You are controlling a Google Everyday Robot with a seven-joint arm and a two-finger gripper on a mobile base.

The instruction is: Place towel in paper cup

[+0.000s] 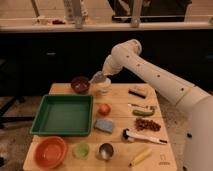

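Note:
The paper cup [103,89] is short and white and stands at the back of the wooden table [120,100], just right of a dark red bowl [80,84]. My gripper [97,78] hangs at the end of the white arm, which reaches in from the right. It sits just above the cup's left rim and points down and left. A pale grey shape shows at its tip. I cannot tell whether this is the towel or part of the gripper. No towel lies anywhere else on the table.
A green tray [64,114] fills the left middle. A red fruit [104,108] and a blue-grey pad [104,125] lie in front of the cup. Along the front stand an orange bowl [50,151], a green cup [81,150], a metal cup [105,150] and a banana [140,156]. Brushes and food lie at the right.

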